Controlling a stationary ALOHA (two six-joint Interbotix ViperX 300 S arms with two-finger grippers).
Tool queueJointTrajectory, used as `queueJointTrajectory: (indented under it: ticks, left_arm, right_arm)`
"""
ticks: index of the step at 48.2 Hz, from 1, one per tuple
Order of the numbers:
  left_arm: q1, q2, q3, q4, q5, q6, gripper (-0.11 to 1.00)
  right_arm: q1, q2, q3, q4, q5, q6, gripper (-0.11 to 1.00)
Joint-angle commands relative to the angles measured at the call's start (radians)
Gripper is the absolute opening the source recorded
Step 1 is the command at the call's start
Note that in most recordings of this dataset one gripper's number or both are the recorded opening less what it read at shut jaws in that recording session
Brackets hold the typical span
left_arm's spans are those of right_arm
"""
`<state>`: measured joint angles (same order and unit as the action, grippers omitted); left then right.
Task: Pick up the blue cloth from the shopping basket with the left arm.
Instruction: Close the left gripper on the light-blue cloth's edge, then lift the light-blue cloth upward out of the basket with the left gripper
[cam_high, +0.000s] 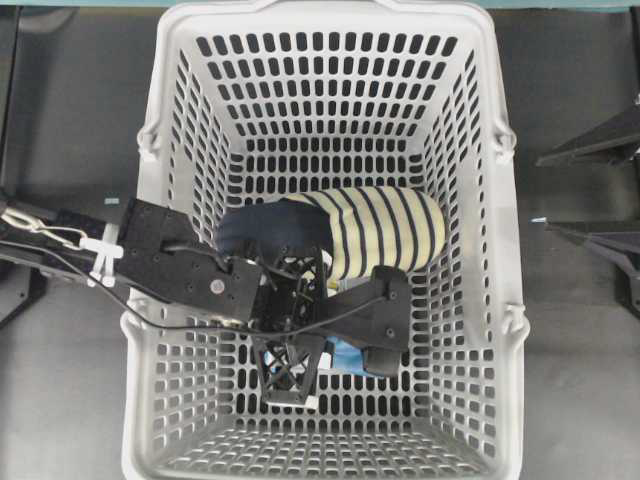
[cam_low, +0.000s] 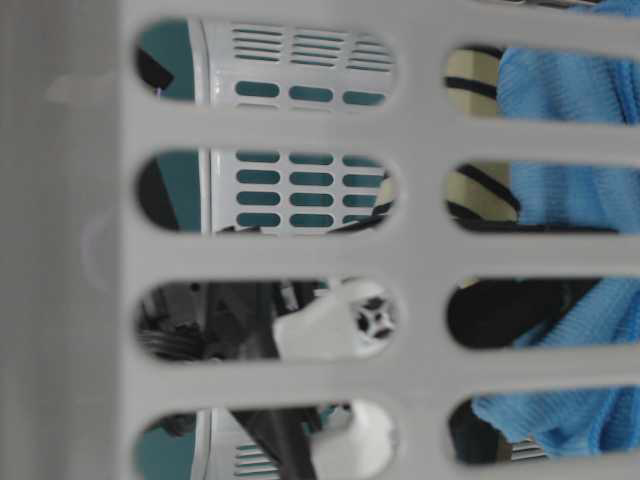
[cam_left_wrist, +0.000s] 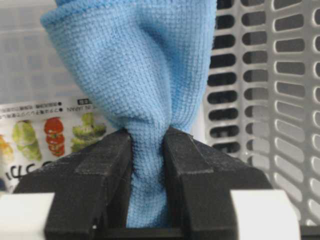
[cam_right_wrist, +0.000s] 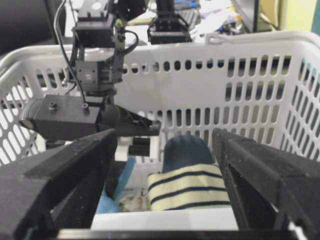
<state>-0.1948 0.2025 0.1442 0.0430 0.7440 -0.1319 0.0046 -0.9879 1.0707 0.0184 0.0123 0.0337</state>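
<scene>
The shopping basket (cam_high: 470, 420) fills the middle of the scene, with a striped fabric roll (cam_high: 385, 228) lying across its floor and the left arm (cam_high: 170, 260) reaching in over the left wall. Just near of that roll, the left gripper (cam_left_wrist: 147, 145) pinches the blue cloth (cam_left_wrist: 135, 75) between its 2 jaws, the cloth bunched and running straight out beyond the fingertips. The right gripper (cam_right_wrist: 165, 145) hangs spread wide, well apart outside the right wall, so the lift is the left arm's.

Work surface: a dark grey, matte tabletop (cam_high: 70, 110) under even, soft light.
Far edge: a thin teal strip (cam_high: 560, 4) runs along the top of the overhead view.
Behind the rig: a cluttered desk (cam_right_wrist: 210, 20) with papers and dark equipment, blurred.
Right corner: a yellow-green wall patch (cam_right_wrist: 297, 15).
</scene>
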Motion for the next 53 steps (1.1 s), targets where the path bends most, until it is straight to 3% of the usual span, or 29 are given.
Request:
queueJointTrajectory:
  ticks: [1,9,23,30,53]
  left_arm:
    - [0.005,-0.043,-0.034,0.003,0.005,0.003,0.16]
    - [0.002,-0.087,-0.118,0.003,0.084,0.002,0.16]
    - [0.0,-0.124,-0.451,0.003,0.425,0.0,0.16]
    - [0.002,-0.118,-0.568,0.003,0.515,-0.002,0.16]
    - [0.009,-0.118,-0.584,0.005,0.537,0.003,0.16]
  right_arm:
    - [-0.002,0.005,-0.006,0.002,-0.008,0.0,0.74]
    - [-0.002,0.005,-0.005,0.002,-0.008,0.0,0.74]
    - [-0.002,0.003,-0.003,0.002,-0.008,0.003,0.74]
    - [0.0,0.002,-0.003,0.002,-0.008,0.005,0.74]
    - [-0.002,0.0,0.002,0.002,-0.008,0.005,0.74]
